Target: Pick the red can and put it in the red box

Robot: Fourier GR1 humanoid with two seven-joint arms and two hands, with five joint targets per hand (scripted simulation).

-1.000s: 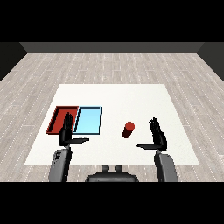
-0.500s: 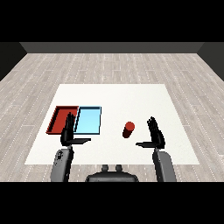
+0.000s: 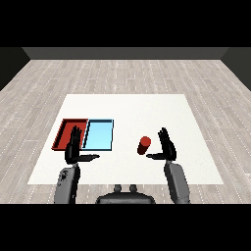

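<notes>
Can (image 3: 144,145) upright btwn blue tray (image 3: 98,136) & open right hand (image 3: 167,146), nothing between; left hand (image 3: 74,149) open too.

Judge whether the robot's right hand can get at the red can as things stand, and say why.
Probably yes. The right hand is open just right of the upright red can, thumb pointing toward it, with only bare table between them. Both trays lie well to the left.
</notes>
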